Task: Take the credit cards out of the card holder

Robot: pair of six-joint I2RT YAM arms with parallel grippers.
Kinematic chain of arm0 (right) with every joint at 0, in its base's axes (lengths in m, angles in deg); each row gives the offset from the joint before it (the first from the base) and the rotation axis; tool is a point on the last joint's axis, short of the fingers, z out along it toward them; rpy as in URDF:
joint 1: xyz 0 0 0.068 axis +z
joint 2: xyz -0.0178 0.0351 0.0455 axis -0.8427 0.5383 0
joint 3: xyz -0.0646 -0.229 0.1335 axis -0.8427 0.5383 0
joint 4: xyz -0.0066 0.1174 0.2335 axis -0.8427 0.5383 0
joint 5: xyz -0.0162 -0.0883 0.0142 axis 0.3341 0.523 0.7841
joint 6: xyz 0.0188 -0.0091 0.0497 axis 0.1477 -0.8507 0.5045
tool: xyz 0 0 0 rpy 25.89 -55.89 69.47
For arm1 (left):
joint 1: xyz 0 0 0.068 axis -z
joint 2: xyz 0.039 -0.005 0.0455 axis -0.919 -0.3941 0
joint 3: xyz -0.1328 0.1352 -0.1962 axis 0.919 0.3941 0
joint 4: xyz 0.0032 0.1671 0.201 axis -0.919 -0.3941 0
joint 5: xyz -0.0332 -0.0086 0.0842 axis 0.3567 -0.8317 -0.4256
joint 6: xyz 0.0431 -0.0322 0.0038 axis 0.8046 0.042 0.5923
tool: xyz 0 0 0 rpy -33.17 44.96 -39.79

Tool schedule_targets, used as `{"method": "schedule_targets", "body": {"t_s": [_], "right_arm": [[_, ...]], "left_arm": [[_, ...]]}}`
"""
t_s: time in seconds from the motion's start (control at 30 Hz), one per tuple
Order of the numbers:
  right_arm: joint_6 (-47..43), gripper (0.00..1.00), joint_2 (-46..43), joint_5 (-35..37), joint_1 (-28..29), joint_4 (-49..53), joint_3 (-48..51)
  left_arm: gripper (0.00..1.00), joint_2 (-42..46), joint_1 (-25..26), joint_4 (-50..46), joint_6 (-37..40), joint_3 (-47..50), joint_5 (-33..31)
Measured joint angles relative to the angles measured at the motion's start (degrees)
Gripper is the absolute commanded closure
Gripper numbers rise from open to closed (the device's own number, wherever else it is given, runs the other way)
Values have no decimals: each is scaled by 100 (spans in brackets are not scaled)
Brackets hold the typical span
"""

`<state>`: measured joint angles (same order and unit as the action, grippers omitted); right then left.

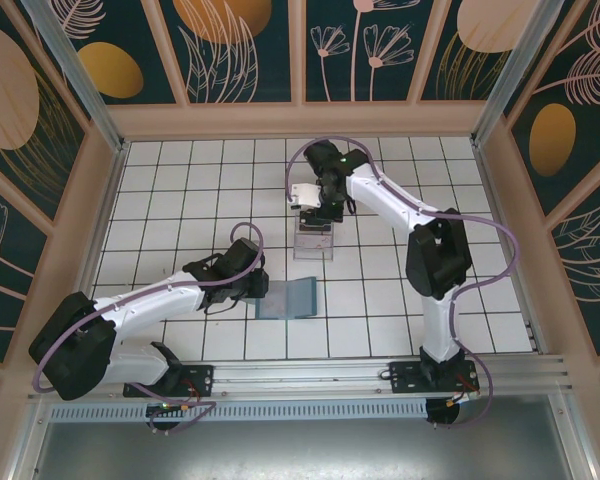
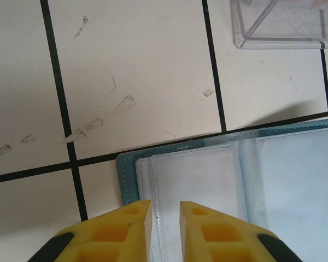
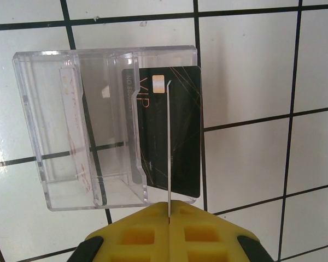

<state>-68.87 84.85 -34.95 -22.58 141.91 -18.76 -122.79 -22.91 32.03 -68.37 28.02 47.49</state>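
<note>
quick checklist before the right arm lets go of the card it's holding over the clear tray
1. Grip: the right gripper is shut on the pale card, seen edge-on: ok.
2. Alignment: the held card runs over the clear tray in the right wrist view: ok.
3. Height of the card above the tray: cannot tell.
4. Landing spot free: not ok, the black card lies at the tray's right end, under the held card's line.
5. Steadying: the left gripper is over the card holder edge, narrowly open; whether it presses down: cannot tell.
6. Visible holder pockets empty: ok.
</note>
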Motion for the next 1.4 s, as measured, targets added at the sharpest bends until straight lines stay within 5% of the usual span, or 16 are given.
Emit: {"method": "schedule_targets", "body": {"t_s": [0.47,0.67,1.07,1.17,1.23,1.3,1.4], "right_arm": [[-61,100,496,-2,52,181,-363],[-57,84,496,63,101,188,-376],[-59,79,496,555,125,-118,-376],[-70,64,496,599,131,-179,-376],[-37,33,496,597,138,-212,-367],[-39,15,492,584,157,-317,-308],[-59,10,481,581,188,-455,-188]], "left_arm": [[78,61,0,-2,0,28,0],[78,63,0,-2,0,31,0],[78,63,0,-2,-2,31,-2],[79,63,0,-2,-2,31,-7],[78,63,-2,-4,-2,31,-22],[78,63,-2,-4,-2,31,-33],[78,63,0,-2,-2,31,-42]]}}
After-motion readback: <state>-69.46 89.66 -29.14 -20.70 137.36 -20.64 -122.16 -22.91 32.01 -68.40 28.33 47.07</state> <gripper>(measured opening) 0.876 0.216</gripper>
